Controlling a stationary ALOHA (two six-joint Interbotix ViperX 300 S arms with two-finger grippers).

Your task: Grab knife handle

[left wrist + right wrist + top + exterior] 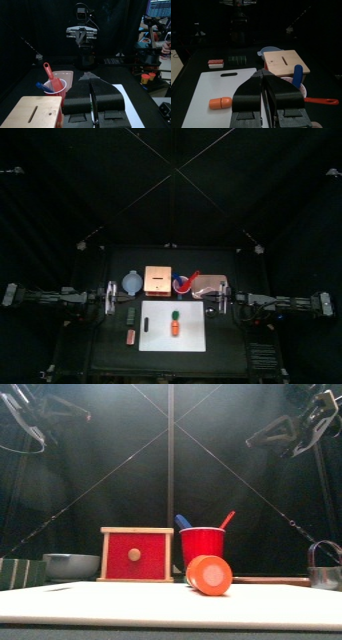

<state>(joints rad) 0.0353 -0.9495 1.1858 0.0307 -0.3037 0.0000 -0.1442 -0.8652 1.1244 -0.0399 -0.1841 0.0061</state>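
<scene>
Knife grab, pen table | blue plastic handle (182, 521) and red plastic handle (226, 518) stand in red plastic cup (202, 544), 1 o'clock of white cutting board (195, 333) (which is the knife: unclear) | right gripper (264, 75), left gripper (92, 82) pinched narrow, empty | right needs fingers spread wide before straddling a handle.

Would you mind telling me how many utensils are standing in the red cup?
2: a red-handled utensil and a blue-handled utensil, both leaning out of the red cup beside the wooden box. Others could be hidden inside.
</scene>
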